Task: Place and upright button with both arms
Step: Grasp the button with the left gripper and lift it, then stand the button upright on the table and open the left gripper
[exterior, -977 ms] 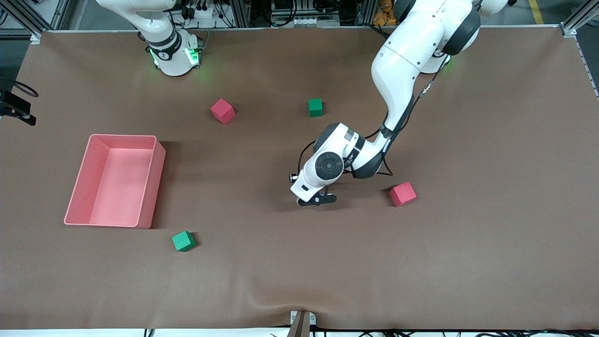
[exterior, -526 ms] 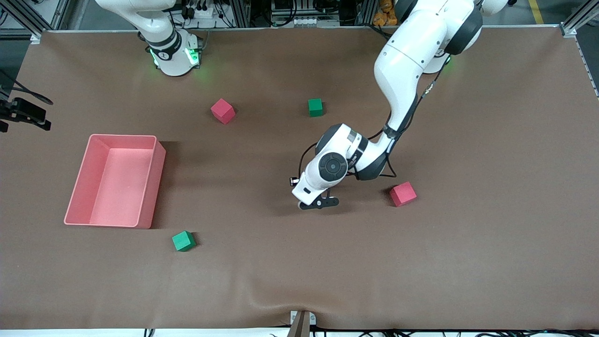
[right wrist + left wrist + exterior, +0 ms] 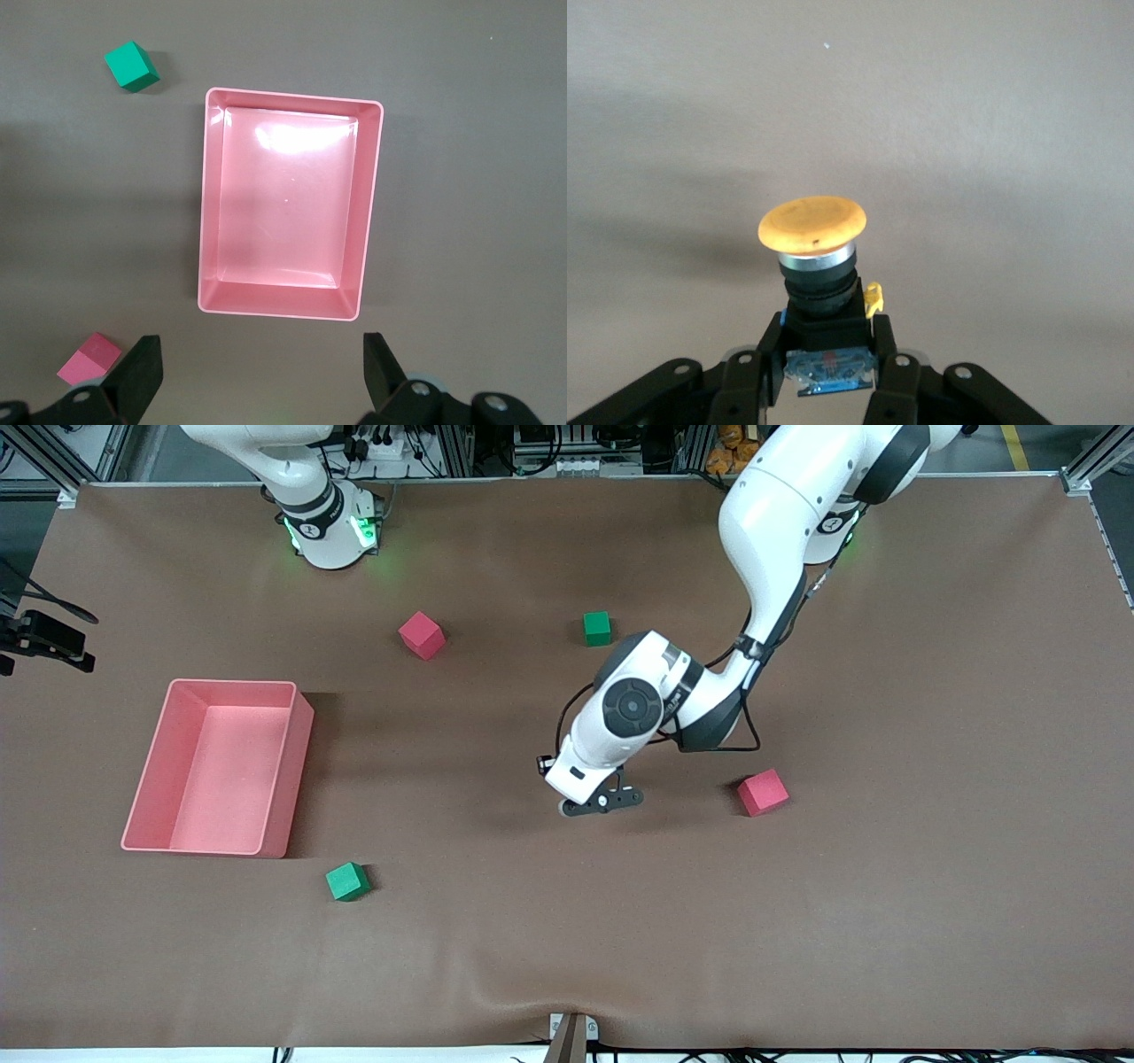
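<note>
Left arm grips the orange-capped button above the middle of the bench

The left gripper (image 3: 828,376) is clenched on the black body of the button (image 3: 815,257), whose round orange cap points away from the wrist, over bare brown bench (image 3: 886,912) between a red cube (image 3: 763,792) and a pink tray (image 3: 142,779). The right gripper (image 3: 261,372) waits released above that tray at the right arm's end of the bench, nothing between its spread fingers (image 3: 142,370). A second red cube (image 3: 421,634) and a green cube (image 3: 597,628) lie nearer the robots' bases; another green cube (image 3: 347,881) sits just beside the tray's corner, nearer the front camera.
</note>
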Action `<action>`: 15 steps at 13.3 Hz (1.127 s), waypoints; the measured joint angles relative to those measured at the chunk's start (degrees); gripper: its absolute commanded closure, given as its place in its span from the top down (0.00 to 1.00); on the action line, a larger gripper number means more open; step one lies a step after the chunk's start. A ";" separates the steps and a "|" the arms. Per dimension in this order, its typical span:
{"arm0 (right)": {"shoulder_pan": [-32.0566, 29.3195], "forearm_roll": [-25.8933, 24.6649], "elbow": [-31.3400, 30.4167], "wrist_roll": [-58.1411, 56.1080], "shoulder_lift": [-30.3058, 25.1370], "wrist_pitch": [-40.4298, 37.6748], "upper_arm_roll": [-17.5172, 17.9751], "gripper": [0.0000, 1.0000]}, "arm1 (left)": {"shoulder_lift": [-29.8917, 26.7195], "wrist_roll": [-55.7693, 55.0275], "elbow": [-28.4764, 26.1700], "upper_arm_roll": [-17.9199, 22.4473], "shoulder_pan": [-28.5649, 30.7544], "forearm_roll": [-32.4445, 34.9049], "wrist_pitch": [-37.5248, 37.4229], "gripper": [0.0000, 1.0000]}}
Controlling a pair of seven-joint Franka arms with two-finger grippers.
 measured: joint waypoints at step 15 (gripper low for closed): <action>1.65 1.63 0.09 5.24 -0.18 -1.32 1.32 1.00 | 0.13 -65.20 -5.54 0.23 -21.20 54.42 -23.46 0.00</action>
